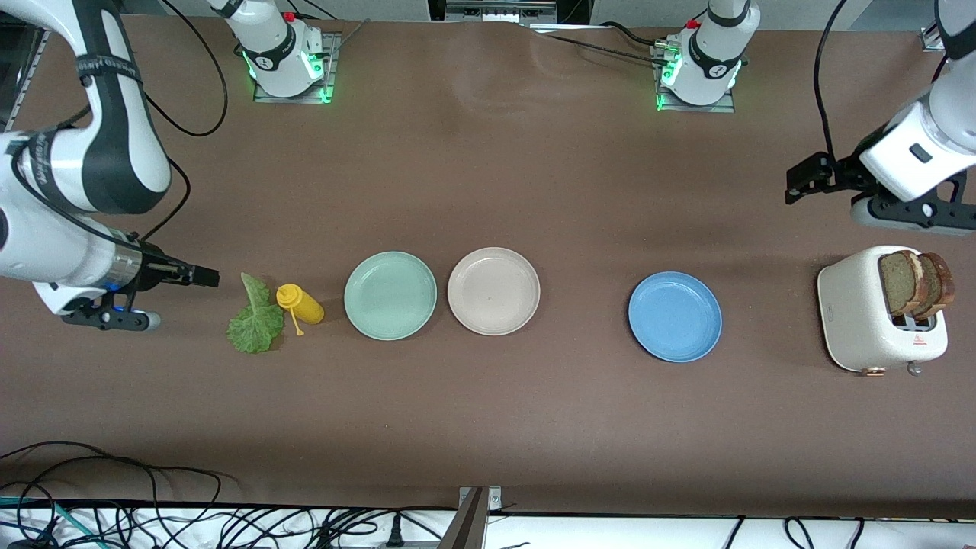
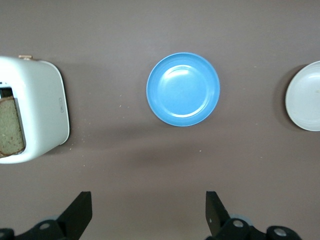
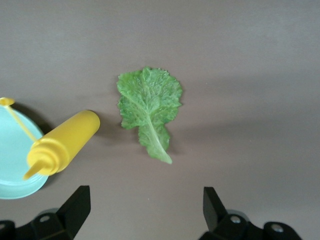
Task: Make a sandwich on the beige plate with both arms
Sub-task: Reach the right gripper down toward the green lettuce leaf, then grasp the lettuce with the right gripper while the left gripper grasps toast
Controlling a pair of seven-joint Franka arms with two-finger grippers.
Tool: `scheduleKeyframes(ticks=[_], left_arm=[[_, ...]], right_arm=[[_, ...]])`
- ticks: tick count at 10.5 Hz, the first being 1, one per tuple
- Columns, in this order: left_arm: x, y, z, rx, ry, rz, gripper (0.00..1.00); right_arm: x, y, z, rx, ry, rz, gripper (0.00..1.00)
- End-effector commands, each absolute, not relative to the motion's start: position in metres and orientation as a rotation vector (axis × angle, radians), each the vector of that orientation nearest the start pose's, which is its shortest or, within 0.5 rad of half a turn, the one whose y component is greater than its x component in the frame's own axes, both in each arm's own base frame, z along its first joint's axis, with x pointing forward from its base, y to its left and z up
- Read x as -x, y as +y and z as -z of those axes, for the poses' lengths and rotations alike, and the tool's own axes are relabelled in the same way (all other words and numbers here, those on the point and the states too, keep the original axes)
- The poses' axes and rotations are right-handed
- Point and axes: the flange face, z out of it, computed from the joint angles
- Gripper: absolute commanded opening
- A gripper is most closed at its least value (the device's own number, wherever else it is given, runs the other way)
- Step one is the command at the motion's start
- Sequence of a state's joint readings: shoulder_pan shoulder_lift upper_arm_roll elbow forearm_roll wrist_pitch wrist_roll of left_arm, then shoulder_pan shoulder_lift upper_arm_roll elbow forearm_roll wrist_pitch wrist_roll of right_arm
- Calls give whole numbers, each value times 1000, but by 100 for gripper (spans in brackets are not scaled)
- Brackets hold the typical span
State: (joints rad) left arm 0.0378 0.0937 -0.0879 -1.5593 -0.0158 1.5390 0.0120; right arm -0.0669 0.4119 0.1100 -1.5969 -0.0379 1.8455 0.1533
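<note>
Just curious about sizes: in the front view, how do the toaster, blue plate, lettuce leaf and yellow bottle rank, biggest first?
1. Toaster, though it stands taller, nearer the camera.
2. Blue plate.
3. Lettuce leaf.
4. Yellow bottle.

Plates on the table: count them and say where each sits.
3, in a row: the mint-green plate beside the yellow bottle, the beige plate next to it, and the blue plate toward the toaster.

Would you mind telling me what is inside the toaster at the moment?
Two slices of brown bread stand upright in the white toaster, their upper halves sticking out of the slots. Their lower halves are hidden inside its body, as is anything else down there.
</note>
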Motion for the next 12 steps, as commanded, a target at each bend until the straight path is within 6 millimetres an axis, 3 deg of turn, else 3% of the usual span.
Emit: scheduleKeyframes(ticks=[1, 3, 5, 9, 12], left_arm=[[-592, 31, -541, 3135, -3, -259, 100], [-605, 71, -509, 3031, 37, -291, 100], [-616, 108, -486, 3023, 90, -266, 100], [-618, 131, -455, 2905, 154, -341, 100], [-621, 169, -418, 2893, 129, -385, 100]], right_arm=[[-661, 19, -347, 3136, 159, -286, 100], [-663, 20, -308, 3127, 156, -346, 100], [-665, 19, -282, 3120, 156, -370, 100], [-667, 19, -235, 3109, 158, -396, 100], [-667, 20, -210, 3104, 157, -396, 100]])
